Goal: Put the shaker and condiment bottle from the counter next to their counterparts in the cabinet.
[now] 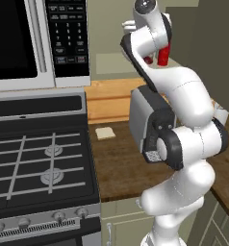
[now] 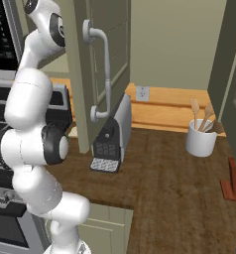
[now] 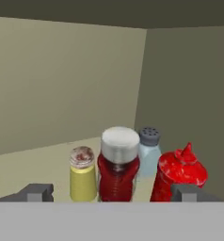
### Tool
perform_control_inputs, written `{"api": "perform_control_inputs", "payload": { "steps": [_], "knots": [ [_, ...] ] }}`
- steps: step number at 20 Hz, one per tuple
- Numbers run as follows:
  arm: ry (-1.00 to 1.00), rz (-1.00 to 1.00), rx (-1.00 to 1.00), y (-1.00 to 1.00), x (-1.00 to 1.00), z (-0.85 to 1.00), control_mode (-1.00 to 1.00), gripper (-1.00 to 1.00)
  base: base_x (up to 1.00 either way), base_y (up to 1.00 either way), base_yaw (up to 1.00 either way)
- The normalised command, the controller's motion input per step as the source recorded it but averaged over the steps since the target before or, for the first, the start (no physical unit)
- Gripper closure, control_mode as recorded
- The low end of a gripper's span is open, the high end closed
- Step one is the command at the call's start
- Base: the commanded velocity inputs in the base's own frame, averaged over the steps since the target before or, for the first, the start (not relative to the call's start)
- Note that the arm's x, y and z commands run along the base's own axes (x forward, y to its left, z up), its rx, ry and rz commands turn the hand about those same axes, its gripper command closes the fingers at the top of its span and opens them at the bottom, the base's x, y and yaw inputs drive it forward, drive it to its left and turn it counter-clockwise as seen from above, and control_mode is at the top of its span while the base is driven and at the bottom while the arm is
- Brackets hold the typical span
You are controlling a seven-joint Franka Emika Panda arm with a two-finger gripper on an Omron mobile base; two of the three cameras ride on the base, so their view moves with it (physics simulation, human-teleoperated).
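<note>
In the hand view I look into the cabinet point(image 3: 62, 84) along its pale shelf point(image 3: 29, 164). The yellow shaker point(image 3: 83, 176) with a red-speckled top stands upright on it. Touching its right side is the white-capped condiment bottle point(image 3: 117, 169) with red contents. Behind the bottle is a pale blue shaker point(image 3: 150, 150) with a dark perforated top, and the all-red squeeze bottle point(image 3: 179, 174) stands at the right. My gripper point(image 3: 111, 193) is open, its fingertips point(image 3: 37, 192) wide apart on either side of the group and touching nothing. The red squeeze bottle point(image 1: 163, 55) shows behind my raised arm.
The cabinet door point(image 2: 97, 54) with a white handle hangs open over the wooden counter point(image 2: 169, 188). A coffee machine sits below it. A microwave point(image 1: 20, 43) and a stove point(image 1: 39, 168) are to the left. A white utensil crock point(image 2: 200, 140) is at the right.
</note>
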Motion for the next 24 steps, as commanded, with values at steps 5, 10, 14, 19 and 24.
{"api": "perform_control_inputs", "payload": {
  "steps": [5, 10, 14, 19, 24],
  "knots": [
    [-0.13, 0.0, -0.04, 0.2, -1.0, -0.02, -1.0, -1.0, 0.0, 0.0, 0.0],
    [-0.12, -0.03, 0.0, 0.1, -1.0, -0.39, -1.0, -1.0, 0.0, 0.0, 0.0],
    [-0.08, 0.0, -0.01, 0.17, -1.0, -0.63, -1.0, -1.0, 0.0, 0.0, 0.0],
    [0.0, -0.01, -0.03, 0.27, -1.0, -0.83, -1.0, -1.0, 0.0, 0.0, 0.0],
    [0.0, -0.02, -0.03, 0.32, -1.0, -0.8, -1.0, -1.0, 0.0, 0.0, 0.0]
  ]
}}
